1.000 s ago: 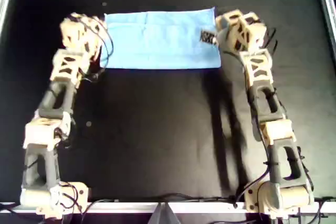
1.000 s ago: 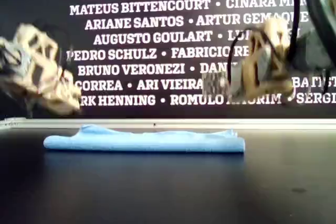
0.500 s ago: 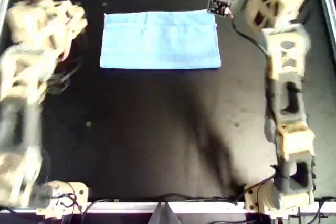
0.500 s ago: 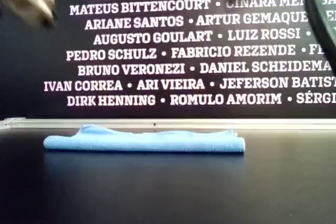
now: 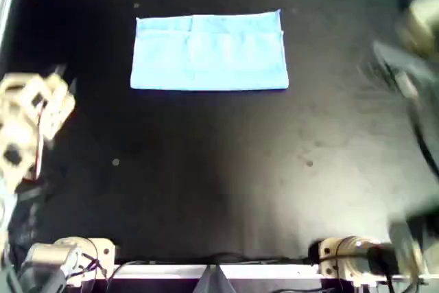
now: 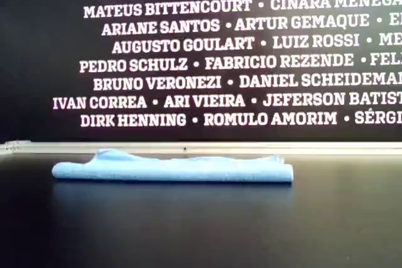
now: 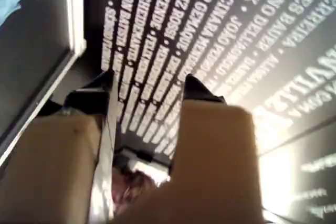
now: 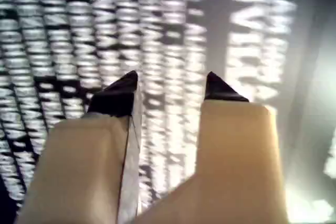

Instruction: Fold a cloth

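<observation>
Cloth (image 5: 209, 51) is lying folded, far centre, untouched. My first gripper (image 7: 147, 90) and my second gripper (image 8: 170, 90), both released and empty, are pulling clear of it; folding looks finished.

overhead looks straight down, exterior sits low at table level; both catch the cloth (image 5: 209, 51), wrist cams face the name wall (image 6: 220, 48)
</observation>
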Controlling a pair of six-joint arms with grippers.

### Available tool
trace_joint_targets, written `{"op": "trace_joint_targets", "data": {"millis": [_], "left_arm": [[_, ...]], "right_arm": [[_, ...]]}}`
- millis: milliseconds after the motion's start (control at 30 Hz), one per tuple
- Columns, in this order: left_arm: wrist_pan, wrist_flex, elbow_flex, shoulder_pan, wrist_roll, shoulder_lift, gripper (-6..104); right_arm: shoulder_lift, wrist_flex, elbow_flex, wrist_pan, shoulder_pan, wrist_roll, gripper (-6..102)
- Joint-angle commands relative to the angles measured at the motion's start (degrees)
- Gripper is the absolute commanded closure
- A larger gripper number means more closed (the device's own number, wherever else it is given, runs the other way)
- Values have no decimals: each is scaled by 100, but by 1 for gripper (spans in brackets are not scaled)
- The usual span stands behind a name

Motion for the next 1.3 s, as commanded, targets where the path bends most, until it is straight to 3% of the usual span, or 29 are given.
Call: {"op": "trace_joint_targets", "data": {"millis": [0,167,267,467,567,667,800,900,1000,1267], "left_arm": [[-18,18,756,44,53,1081,53],[62,-132,2320,62,53,2153,53],[-9,-343,3006,88,62,2180,53],[-18,-2408,4236,114,88,2171,53],[-18,-3243,5089,70,325,2180,53],[-18,-3841,5810,105,791,2180,53],[-18,-4482,6680,114,1468,2206,53],[-18,-4966,7163,114,1784,2259,53],[-18,-5247,7646,114,1916,2285,53],[-18,-5256,7919,114,1828,2268,54]], "right_arm": [[1573,0,1301,-26,-26,44,45],[3419,-167,4386,18,-123,-35,45],[3762,-870,6363,53,-158,-79,45],[3938,-4438,10178,562,-229,-79,45],[3938,-6117,11681,738,-211,-79,45],[3832,-7295,12788,756,-229,-79,45],[3753,-8112,13896,694,-167,-79,45],[3762,-8385,14370,747,-220,-79,45],[3762,-8385,14607,747,-211,-79,45],[3771,-8385,15319,747,-211,-79,45]]}}
